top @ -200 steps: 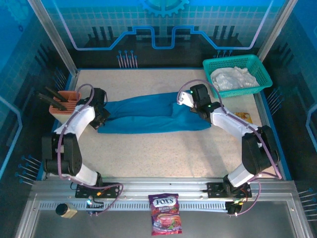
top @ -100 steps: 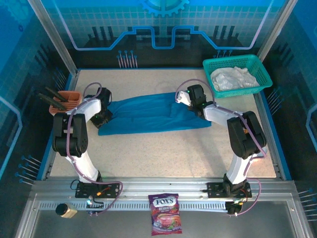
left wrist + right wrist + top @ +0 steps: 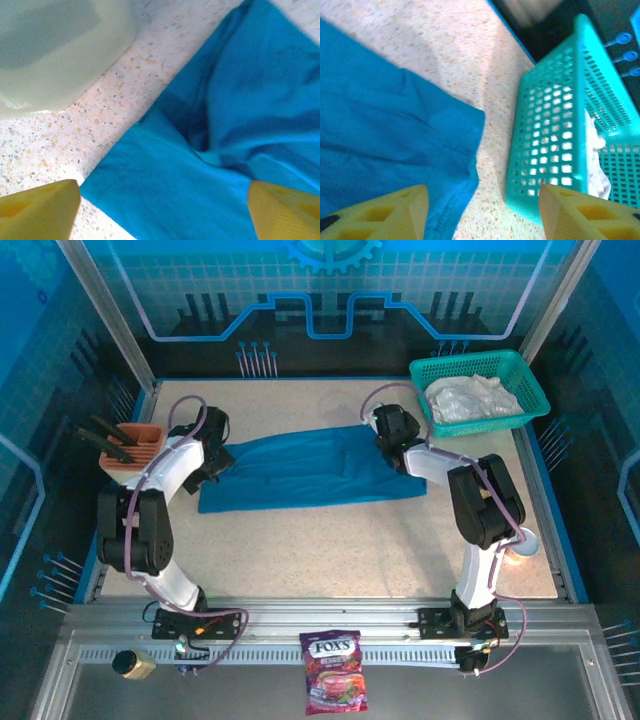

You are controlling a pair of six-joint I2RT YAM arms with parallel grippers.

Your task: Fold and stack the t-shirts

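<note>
A teal-blue t-shirt [image 3: 310, 470] lies folded into a long band across the middle of the table. My left gripper [image 3: 212, 436] hovers at its left end, open, its yellow fingertips [image 3: 40, 210] spread wide over the cloth [image 3: 170, 195] and holding nothing. My right gripper [image 3: 389, 426] is at the shirt's back right corner [image 3: 395, 125], also open [image 3: 482, 215] and empty, with one finger over the cloth and the other near the basket. The white t-shirt [image 3: 468, 397] sits crumpled inside the basket.
The teal-green mesh basket [image 3: 480, 365] stands at the back right, its wall [image 3: 555, 140] close beside my right gripper. An orange holder with black tools [image 3: 130, 445] stands at the left edge, next to my left arm. A candy bag [image 3: 333, 670] lies on the front rail.
Both grippers went from shut to open and let go of the teal-blue shirt's ends. Both moved a little toward the back. The shirt now rests flat.
</note>
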